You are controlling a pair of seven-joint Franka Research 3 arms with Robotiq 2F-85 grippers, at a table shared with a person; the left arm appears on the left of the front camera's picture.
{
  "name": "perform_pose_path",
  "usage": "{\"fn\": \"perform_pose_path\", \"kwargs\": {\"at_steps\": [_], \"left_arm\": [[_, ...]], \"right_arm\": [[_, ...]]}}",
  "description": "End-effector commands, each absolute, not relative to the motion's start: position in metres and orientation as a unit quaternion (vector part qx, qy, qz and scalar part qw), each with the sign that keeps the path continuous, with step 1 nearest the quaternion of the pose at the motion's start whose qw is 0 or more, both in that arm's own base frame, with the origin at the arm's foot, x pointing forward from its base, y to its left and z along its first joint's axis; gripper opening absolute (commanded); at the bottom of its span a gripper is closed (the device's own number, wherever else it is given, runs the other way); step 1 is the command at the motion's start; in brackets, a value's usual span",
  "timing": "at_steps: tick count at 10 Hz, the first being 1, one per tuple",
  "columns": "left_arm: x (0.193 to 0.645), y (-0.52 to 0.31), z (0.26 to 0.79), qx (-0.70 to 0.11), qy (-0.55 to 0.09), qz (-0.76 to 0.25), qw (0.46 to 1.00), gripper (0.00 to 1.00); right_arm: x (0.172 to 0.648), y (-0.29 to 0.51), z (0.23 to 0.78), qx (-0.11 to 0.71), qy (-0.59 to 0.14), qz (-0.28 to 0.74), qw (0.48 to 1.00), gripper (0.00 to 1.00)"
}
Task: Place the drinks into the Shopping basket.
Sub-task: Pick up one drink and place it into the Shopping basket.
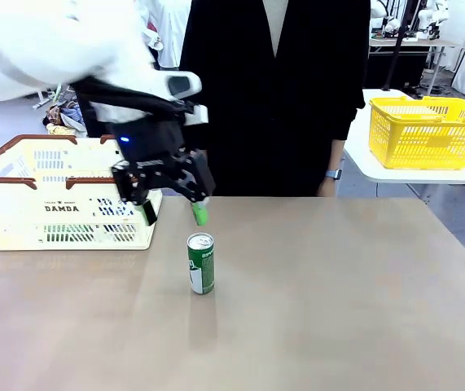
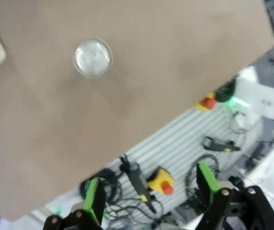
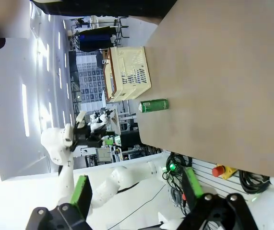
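Note:
One green drink can with a silver top stands upright near the middle of the table. My left gripper hangs open and empty just behind and above it, between the can and the Shopping basket, a cream slotted basket with a brown rim at the table's left. From the left wrist view the can's silver top lies well ahead of my open left gripper. In the right wrist view my right gripper is open with nothing in it, far from the can and the Shopping basket.
A person in black stands at the far side of the table, one wrist with a watch at its edge. A bright yellow mesh basket sits on a separate white table at the back right.

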State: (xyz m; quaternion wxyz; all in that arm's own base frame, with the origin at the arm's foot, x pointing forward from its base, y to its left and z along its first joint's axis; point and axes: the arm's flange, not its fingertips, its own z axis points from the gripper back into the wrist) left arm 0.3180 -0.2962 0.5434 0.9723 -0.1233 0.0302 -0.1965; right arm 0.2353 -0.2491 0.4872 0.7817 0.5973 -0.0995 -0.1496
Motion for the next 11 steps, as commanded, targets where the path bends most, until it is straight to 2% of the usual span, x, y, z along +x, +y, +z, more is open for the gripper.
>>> {"fn": "perform_pose_path", "kwargs": {"at_steps": [1, 3, 4, 8, 10, 11], "left_arm": [[0.351, -0.317, 0.533, -0.053, 0.031, -0.169, 0.984, 1.0], [0.359, -0.325, 0.526, -0.077, -0.014, -0.152, 0.985, 1.0], [0.352, -0.321, 0.516, -0.062, 0.019, -0.188, 0.98, 1.0], [0.356, -0.328, 0.514, -0.069, 0.017, -0.184, 0.98, 1.0], [0.36, -0.341, 0.487, -0.081, 0.0, -0.092, 0.992, 1.0], [0.359, -0.347, 0.474, -0.079, 0.007, -0.099, 0.992, 1.0]], "right_arm": [[0.232, -0.25, 0.491, 0.597, -0.09, -0.155, 0.782, 1.0], [0.232, -0.25, 0.491, 0.597, -0.09, -0.155, 0.782, 1.0], [0.232, -0.25, 0.491, 0.597, -0.09, -0.155, 0.782, 1.0], [0.232, -0.25, 0.491, 0.597, -0.09, -0.155, 0.782, 1.0], [0.232, -0.25, 0.491, 0.597, -0.09, -0.155, 0.782, 1.0], [0.232, -0.25, 0.491, 0.597, -0.09, -0.155, 0.782, 1.0]]}}
